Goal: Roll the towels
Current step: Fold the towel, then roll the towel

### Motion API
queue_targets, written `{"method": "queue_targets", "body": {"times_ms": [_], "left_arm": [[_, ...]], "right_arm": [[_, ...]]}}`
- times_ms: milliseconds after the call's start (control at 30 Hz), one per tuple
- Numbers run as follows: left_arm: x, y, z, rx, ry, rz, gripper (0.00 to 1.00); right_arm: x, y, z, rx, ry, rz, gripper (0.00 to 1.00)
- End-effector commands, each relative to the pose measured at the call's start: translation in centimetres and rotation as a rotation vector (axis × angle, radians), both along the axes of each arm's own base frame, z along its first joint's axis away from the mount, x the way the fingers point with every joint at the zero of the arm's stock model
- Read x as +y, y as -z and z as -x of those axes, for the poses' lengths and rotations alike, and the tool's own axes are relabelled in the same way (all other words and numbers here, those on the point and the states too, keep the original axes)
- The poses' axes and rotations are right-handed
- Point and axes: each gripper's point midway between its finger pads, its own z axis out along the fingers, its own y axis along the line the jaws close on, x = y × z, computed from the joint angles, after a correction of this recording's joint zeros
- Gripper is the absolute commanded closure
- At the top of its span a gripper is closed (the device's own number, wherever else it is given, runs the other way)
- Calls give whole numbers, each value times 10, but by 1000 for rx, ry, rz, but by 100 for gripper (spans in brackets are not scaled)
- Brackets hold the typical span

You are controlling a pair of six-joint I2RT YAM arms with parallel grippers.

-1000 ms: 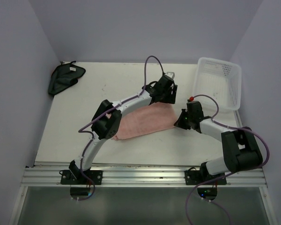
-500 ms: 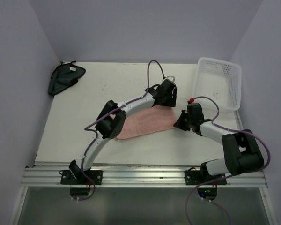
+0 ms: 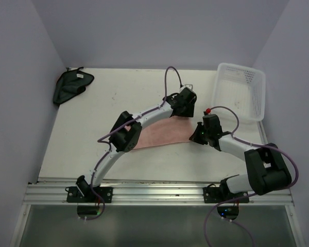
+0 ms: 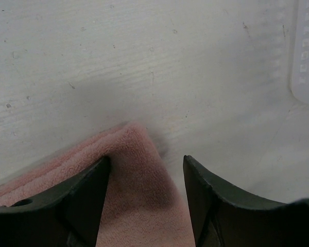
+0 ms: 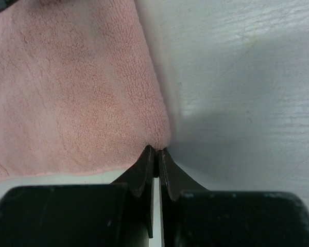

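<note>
Top external view shows the salmon-pink towel (image 3: 159, 135) lying flat near the middle of the table (image 3: 92, 144), its length running from 8 o'clock to 2 o'clock, with no turn of a roll anywhere on it. The dark cloth (image 3: 72, 86) sits bunched in the 10 o'clock corner, well apart from both arms, so the task looks to be at its very start: one towel being taken by its end, the other waiting. The right gripper (image 5: 155, 152) has its fingers pressed together on the towel's near end corner, toward 4 o'clock, and the terry puckers into the tips. The left gripper (image 4: 147, 170) stands with its fingers wide apart, straddling the far end corner toward 1 o'clock without having closed on it. The white basket (image 3: 239, 90) stands at 2 o'clock. From above, the left arm hides much of the towel's far edge and its 8 o'clock end. Whether the left fingertips touch the table cannot be told.
</note>
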Motion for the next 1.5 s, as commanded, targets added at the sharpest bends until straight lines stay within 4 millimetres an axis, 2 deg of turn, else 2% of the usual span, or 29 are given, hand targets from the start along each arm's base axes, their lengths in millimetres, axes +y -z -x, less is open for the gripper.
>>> {"method": "queue_targets", "body": {"times_ms": [0,133,533,767,1033,1200,1267,1333,1433,1467], "left_arm": [[12,17,1,20,-36,-72,37],[18,27,4,30,-40,-110,39],[8,47,22,58,-5,-139,41],[13,55,28,86,-1,-163,43],[22,71,37,118,-3,-201,48],[23,71,37,117,-4,-208,60],[22,71,38,115,-3,-206,62],[21,68,38,109,-5,-202,69],[18,63,38,103,-4,-187,69],[16,59,36,96,-6,-176,69]], "right_arm": [[-4,6,18,31,-15,54,100],[-3,-2,17,-1,-24,79,100],[0,-10,25,-33,-57,95,100],[-3,-17,26,-47,-52,110,81],[-10,-39,20,-109,-9,120,68],[-10,-42,18,-123,3,114,52],[-10,-39,19,-111,4,116,48],[-9,-40,15,-114,10,112,48],[-10,-38,9,-121,22,121,49],[-16,-35,6,-126,45,156,51]]}}
